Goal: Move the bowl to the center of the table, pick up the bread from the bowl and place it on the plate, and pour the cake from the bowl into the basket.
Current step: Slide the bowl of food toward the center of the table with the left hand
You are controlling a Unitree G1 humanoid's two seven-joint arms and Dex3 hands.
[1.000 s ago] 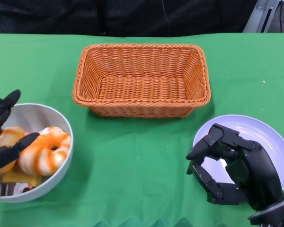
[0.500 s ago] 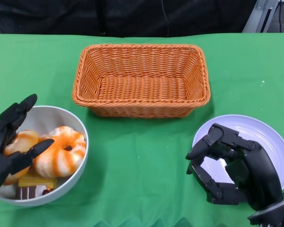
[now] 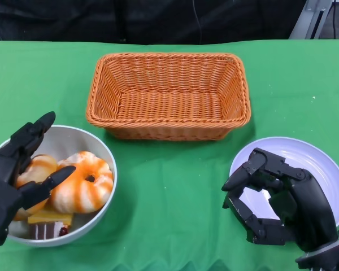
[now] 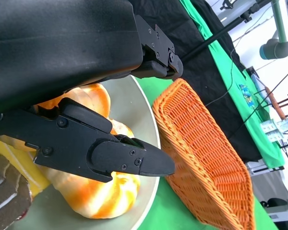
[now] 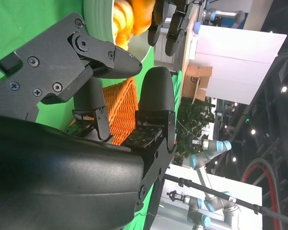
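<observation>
Head view puts the left hand [image 3: 14,175] at the lower left of the green table [image 3: 169,175], its black fingers spread over the left side of the bowl [image 3: 104,152]; whether they actually grip the rim or only rest against it cannot be told from these views; one finger points past the far rim, another lies across the food; the bowl is white and round, sitting at the table's left, well short of the middle; inside it lie a glazed orange ring-shaped bread [image 3: 85,183], a second golden bread [image 3: 39,169] under the fingers, and near the front edge a yellow slice with a dark cake [image 3: 45,228] beside it; the left wrist view shows the same breads just beneath the fingers; the right hand [image 3: 277,206] sits at the lower right, fingers curled inward with nothing in them, over the near left part of the white plate [image 3: 322,164]; the orange wicker basket [image 3: 169,93] stands at the far middle, apart from both bowl and plate.
</observation>
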